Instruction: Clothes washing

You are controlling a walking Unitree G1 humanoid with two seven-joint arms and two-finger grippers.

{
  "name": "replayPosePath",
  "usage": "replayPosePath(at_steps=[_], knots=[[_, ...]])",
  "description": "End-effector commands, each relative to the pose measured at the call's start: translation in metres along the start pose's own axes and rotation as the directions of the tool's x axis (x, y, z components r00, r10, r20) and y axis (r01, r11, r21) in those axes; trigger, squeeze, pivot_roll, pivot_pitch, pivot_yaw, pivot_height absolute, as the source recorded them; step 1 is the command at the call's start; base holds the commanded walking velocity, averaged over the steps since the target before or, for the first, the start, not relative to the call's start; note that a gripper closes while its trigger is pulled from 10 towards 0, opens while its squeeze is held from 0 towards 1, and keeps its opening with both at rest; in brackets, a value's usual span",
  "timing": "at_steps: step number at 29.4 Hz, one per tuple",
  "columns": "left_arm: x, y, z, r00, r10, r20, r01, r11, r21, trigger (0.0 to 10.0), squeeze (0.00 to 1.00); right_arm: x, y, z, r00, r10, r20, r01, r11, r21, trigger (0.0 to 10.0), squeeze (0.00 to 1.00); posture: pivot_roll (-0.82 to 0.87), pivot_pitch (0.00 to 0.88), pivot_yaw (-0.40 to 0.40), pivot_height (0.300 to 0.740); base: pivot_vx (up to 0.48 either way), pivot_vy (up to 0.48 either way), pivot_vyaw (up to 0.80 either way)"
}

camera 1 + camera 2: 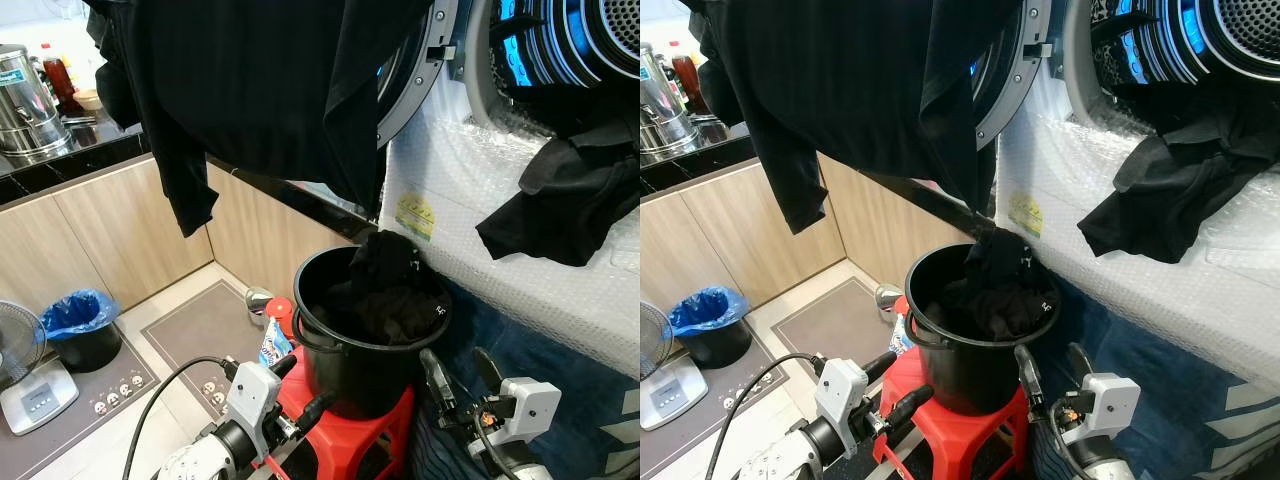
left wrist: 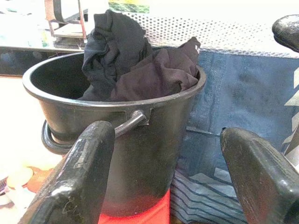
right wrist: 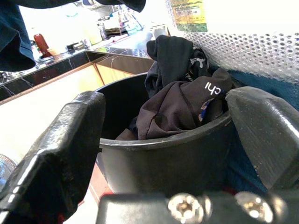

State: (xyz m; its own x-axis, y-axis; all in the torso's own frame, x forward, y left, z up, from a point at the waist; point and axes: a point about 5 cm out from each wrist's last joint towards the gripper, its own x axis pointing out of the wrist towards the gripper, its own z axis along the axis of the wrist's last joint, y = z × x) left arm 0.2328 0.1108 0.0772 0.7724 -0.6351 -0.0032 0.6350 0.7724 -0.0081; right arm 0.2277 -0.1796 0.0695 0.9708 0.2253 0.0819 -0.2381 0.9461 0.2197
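Here, from my remote station, I see a black bucket (image 1: 345,375) standing on a red stool (image 1: 385,430) in the middle of the floor, packed with dark clothes (image 1: 385,300) that heap above its rim on the far side. My left claw (image 1: 268,375) hovers low, just left of the bucket, its two fingers (image 2: 79,172) spread wide and gripping nothing. My right claw (image 1: 458,375) sits low at the bucket's near right, its jaws likewise wide apart and empty, the bucket wall showing between them in the wrist view. To the right stands a washing machine (image 1: 500,250) wrapped in bubble film, its round door (image 1: 415,75) swung open; a black garment (image 1: 565,195) spills out of the drum and drapes down the front. Another large black garment (image 1: 250,90) hangs across the top of my view. On the far left, a steel urn (image 1: 25,100) rests on a dark surface (image 1: 80,155). A bin with a blue liner (image 1: 80,325) and a fan (image 1: 35,395) sit on the floor at left.
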Motion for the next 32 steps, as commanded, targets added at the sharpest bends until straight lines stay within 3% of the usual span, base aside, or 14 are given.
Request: replayPosePath(at_steps=[1,32], knots=[[-0.0002,0.0027,0.0004,1.0,0.005,0.002,-0.005,1.0,0.007,10.0,0.0,-0.0009,-0.0014,-0.0012,1.0,-0.005,-0.003,0.005,1.0,0.002,10.0,0.0,-0.1,0.056,0.032,0.74,0.244,0.0,0.0],[-0.0024,0.001,-0.0006,1.0,-0.003,-0.006,0.003,1.0,0.002,10.0,0.0,-0.002,0.0024,-0.0054,1.0,0.016,-0.014,-0.016,1.0,0.019,10.0,0.0,-0.1,0.059,0.033,0.74,0.27,0.0,0.0]])
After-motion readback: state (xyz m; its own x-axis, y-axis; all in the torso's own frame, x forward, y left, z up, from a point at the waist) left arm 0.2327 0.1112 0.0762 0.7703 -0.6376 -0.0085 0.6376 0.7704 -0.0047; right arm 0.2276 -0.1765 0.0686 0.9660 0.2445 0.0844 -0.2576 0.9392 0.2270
